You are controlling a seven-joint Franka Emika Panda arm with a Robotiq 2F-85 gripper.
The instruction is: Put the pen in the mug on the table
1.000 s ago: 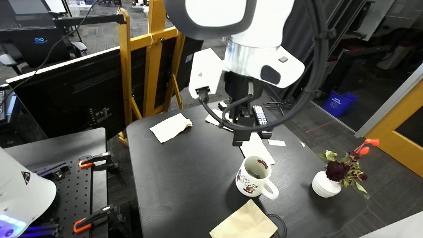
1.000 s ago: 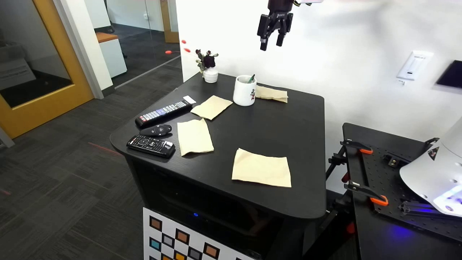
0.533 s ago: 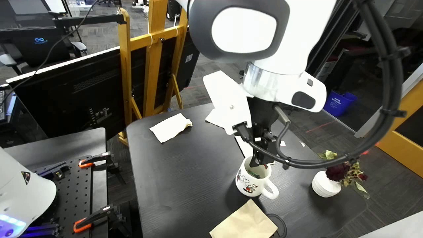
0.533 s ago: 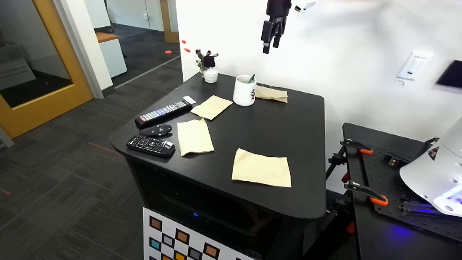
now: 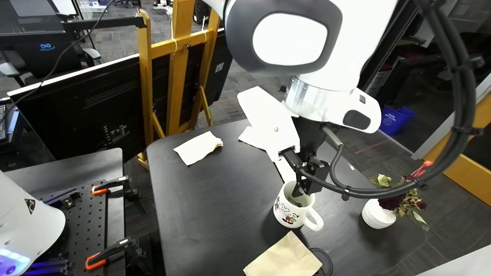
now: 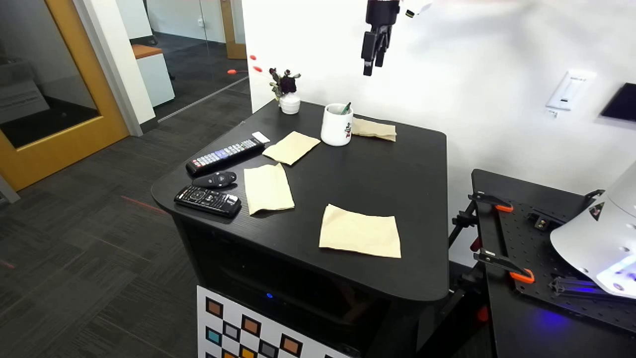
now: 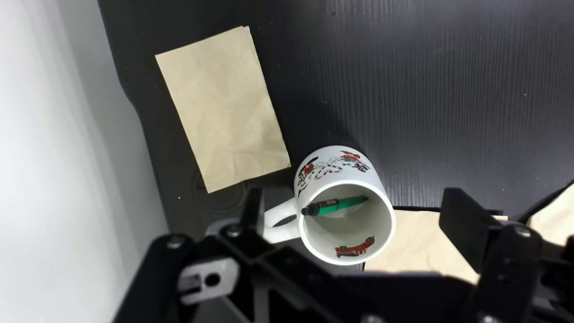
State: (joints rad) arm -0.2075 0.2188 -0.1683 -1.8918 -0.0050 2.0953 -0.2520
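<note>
The white-cream mug (image 5: 285, 212) with printed figures stands upright on the black table (image 5: 215, 214). It also shows in an exterior view (image 6: 334, 130) and in the wrist view (image 7: 381, 224). The green and black pen (image 7: 334, 206) leans inside the mug; its top end reaches the rim by the handle. Its top also shows in an exterior view (image 6: 346, 108). My gripper (image 7: 356, 208) is open and empty, its fingers wide apart with the mug between them in the wrist view. In an exterior view the gripper (image 6: 373, 64) hangs well above the table, apart from the mug.
Folded tan napkins (image 6: 360, 231) lie at several spots, one beside the mug (image 7: 224, 107). Remotes (image 6: 208, 200) lie at a table edge. A white vase (image 5: 378, 213) with dark flowers stands near a far corner. A white wall (image 7: 67, 179) borders the table.
My gripper has moved across and turned slightly, and it now overlaps the mug's opening in an exterior view. It stays open. The mug and pen have not moved.
</note>
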